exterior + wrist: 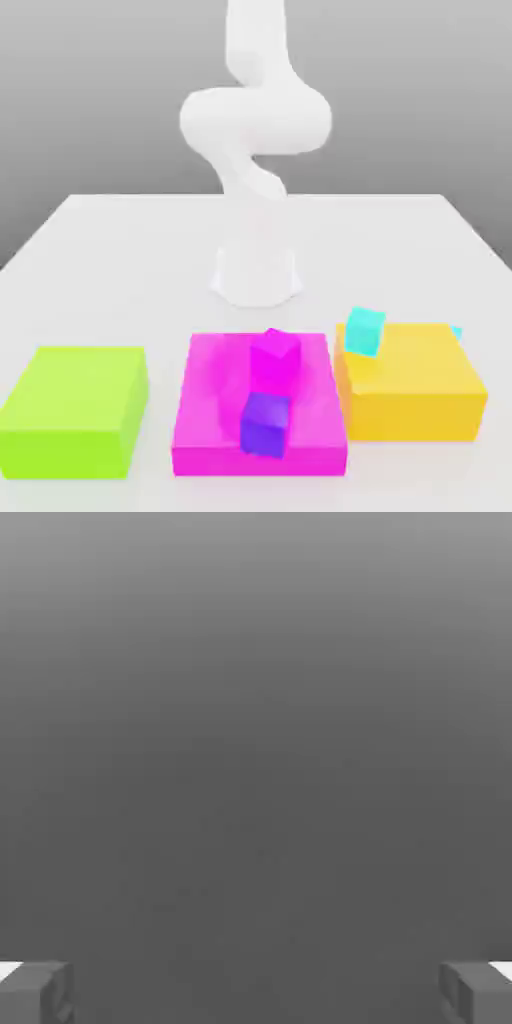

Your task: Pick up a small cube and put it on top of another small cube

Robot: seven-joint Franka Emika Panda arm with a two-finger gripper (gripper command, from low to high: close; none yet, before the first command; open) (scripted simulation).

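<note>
A small cyan cube [364, 331] sits at the far corner of the yellow block [415, 395], on the exterior view's left side of that block, slightly tilted. A sliver of a second cyan thing [455, 330] peeks out behind the yellow block's other far corner. In the hand view my gripper [256, 992] is open, its grey fingertips [35, 990] wide apart with nothing between them, facing a plain grey background. The white arm [255, 120] rises from its base [256, 272] at the table's middle and leaves the picture upward.
A big pink block [200, 420] lies at the front centre with a small magenta cube [274, 357] and a small purple cube [266, 424] on it. A big green block [75, 408] lies at the exterior view's left. All stand on a white table [120, 260].
</note>
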